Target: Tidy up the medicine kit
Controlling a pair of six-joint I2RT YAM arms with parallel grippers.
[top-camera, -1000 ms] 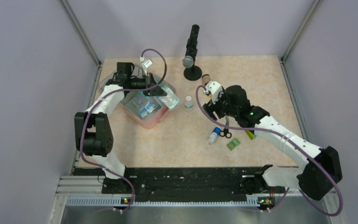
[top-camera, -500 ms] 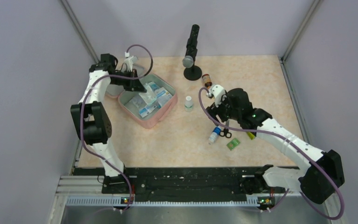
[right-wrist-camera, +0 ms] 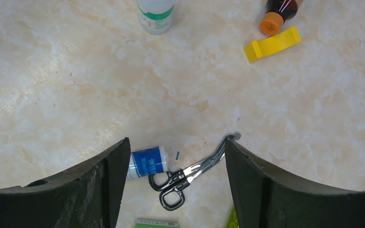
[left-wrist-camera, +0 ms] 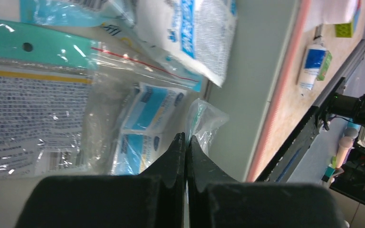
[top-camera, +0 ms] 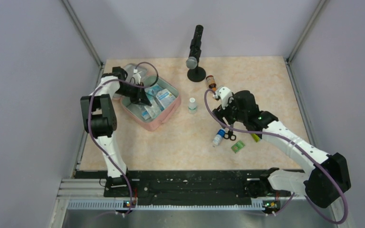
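Note:
The medicine kit (top-camera: 158, 123), a pink soft case with grey lining, lies open at the left of the table, holding several blue-and-white sachets (top-camera: 164, 99) and clear plastic packets. My left gripper (top-camera: 140, 98) reaches down inside it. In the left wrist view its jaws are pressed together, the left gripper (left-wrist-camera: 186, 137) holding a crumpled clear packet (left-wrist-camera: 205, 118) beside the grey lining (left-wrist-camera: 252, 95). My right gripper (top-camera: 222, 124) hangs open above small scissors (right-wrist-camera: 197, 172) and a blue-labelled bottle (right-wrist-camera: 147, 161), touching neither.
A white bottle (top-camera: 192, 105), a brown orange-capped bottle (top-camera: 211, 81), a green packet (top-camera: 238, 147) and a yellow piece (top-camera: 255, 137) lie around the right arm. A black stand (top-camera: 196, 52) rises at the back centre. Metal rails edge both sides of the table.
My left arm pulled back toward the far left, then came down into the open kit, jaws shut throughout. The right gripper shifted slightly toward the scissors.

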